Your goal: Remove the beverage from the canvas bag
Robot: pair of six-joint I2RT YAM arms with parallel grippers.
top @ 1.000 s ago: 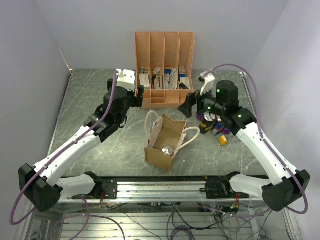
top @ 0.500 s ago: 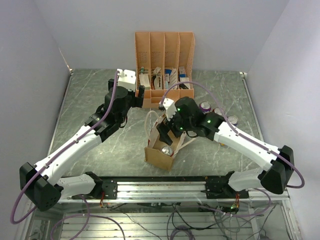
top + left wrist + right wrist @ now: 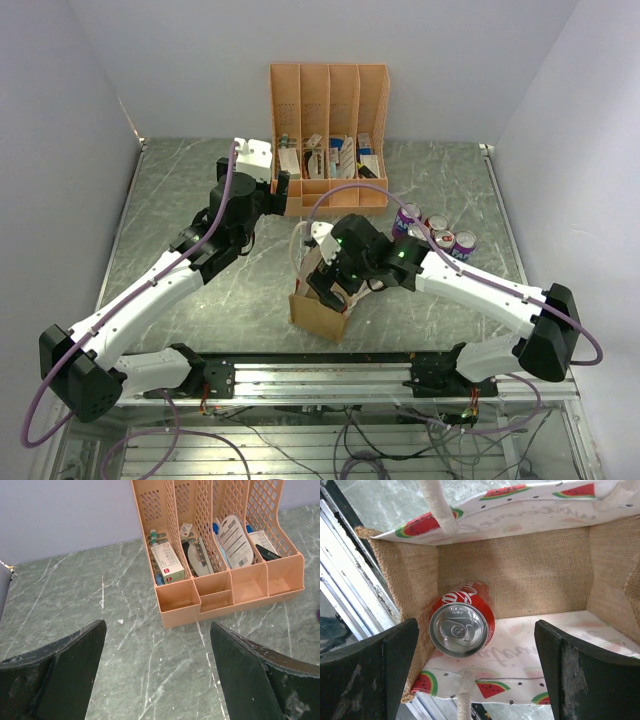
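Right gripper was down at the mouth of the canvas bag, jaws spread wide, nothing in them. One finger sat over the bag's near end wall and the other toward its far end, neither touching the can.

Beverage: a red cola can, lid up, was inside the bag on its floor, tucked into the near end against the burlap wall. From the top camera the right wrist hid it.

The bag stood upright near the front middle of the table, just beyond the rail. The inner side panels had a watermelon print. One cream rope handle was draped over the rim.

Left gripper was released too, jaws wide and empty. It hung above bare table just in front of the orange-pink file organizer, well apart from the bag.

Purple and red cans stood clustered on the table right of the bag, beside the right forearm.
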